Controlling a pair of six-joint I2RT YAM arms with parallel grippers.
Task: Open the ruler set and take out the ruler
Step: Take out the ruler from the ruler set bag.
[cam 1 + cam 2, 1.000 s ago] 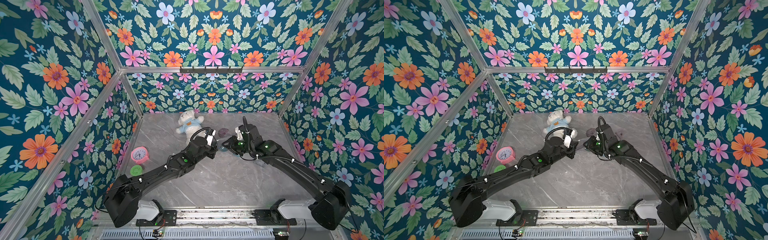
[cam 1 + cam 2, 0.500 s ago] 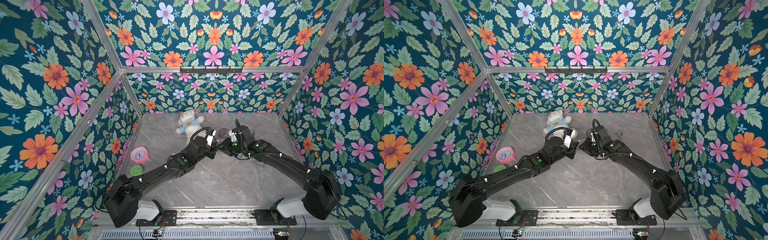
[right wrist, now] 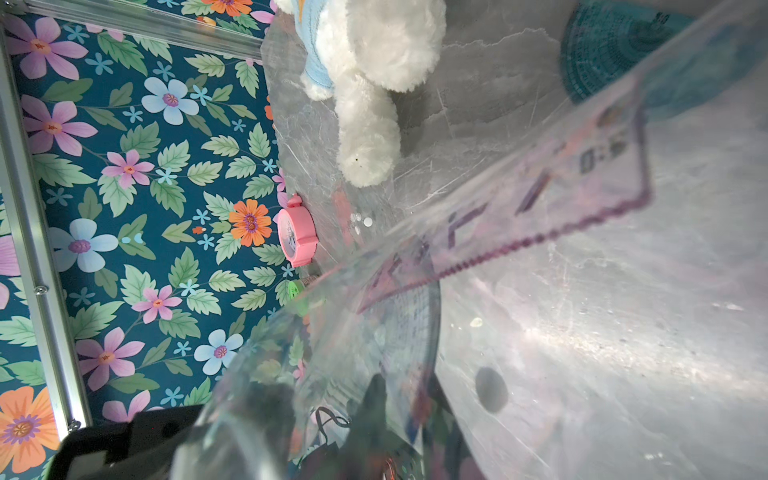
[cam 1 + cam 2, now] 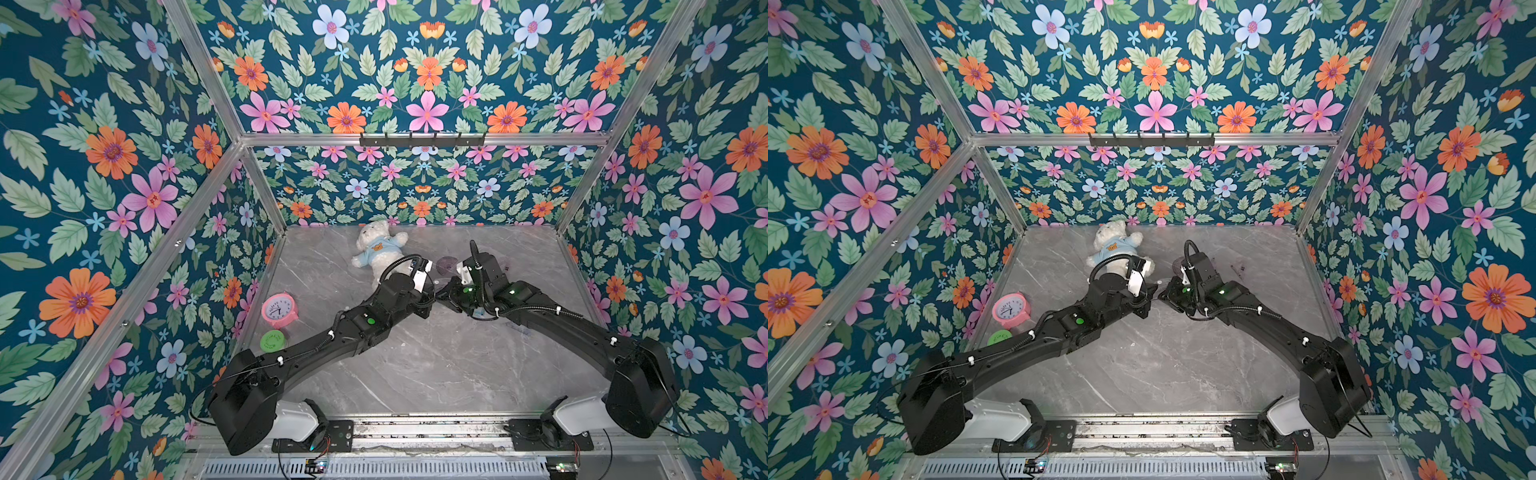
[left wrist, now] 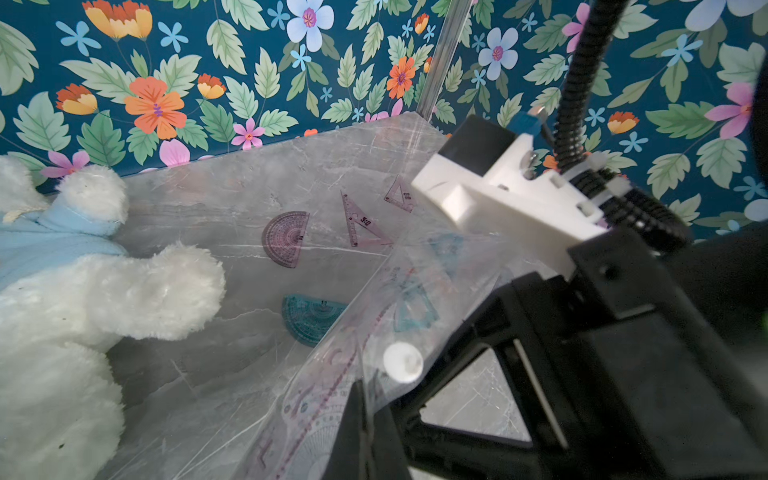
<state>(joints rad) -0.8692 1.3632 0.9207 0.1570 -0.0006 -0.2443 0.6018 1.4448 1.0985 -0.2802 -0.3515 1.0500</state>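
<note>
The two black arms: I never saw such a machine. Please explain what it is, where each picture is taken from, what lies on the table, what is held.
These are two robot arms, each ending in a pincer. Two pictures look down from overhead; two come from wrist cameras. On the table lie a teddy bear, a pink clock, a purple protractor and a teal protractor. The left pincer is shut on a clear pouch holding a purple ruler; the right pincer meets it, grip unclear.
</note>
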